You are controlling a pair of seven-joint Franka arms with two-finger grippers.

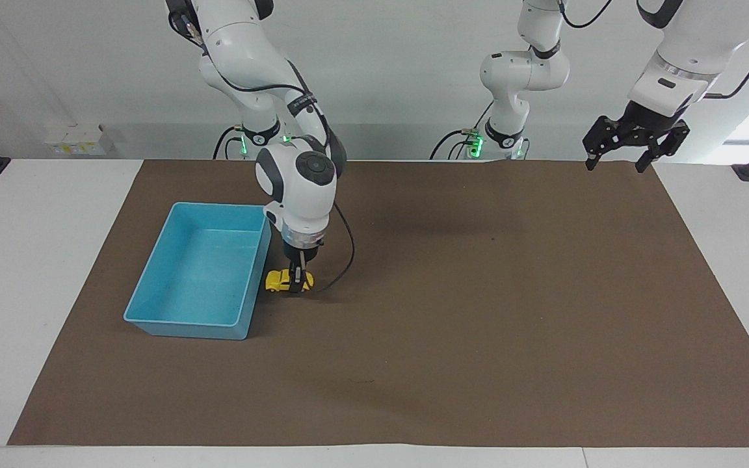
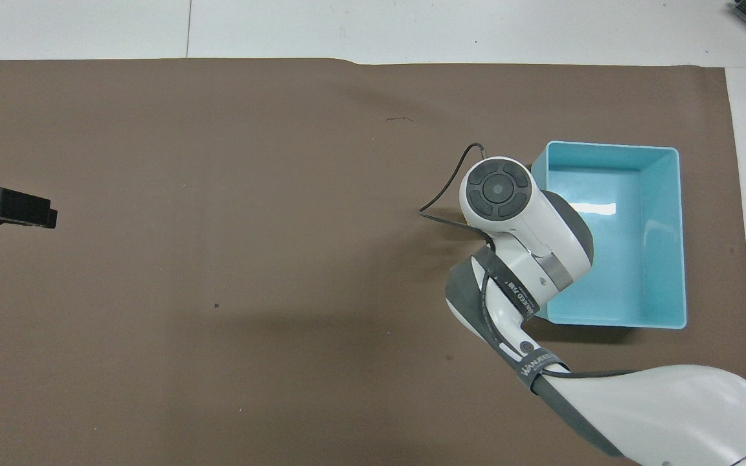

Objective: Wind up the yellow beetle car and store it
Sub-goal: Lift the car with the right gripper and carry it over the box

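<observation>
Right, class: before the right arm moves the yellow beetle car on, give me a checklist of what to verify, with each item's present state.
1. Right gripper jaws shut on the yellow beetle car: ok.
2. Car lifted off the brown mat, beside the light blue tray: ok.
3. Tray interior free of other things: ok.
4. Car already wound up: cannot tell.
5. Left gripper out of the way, open, over the mat's edge at the left arm's end, waiting: ok.
6. Black cable hanging by the right gripper clear of the car: cannot tell.
</observation>
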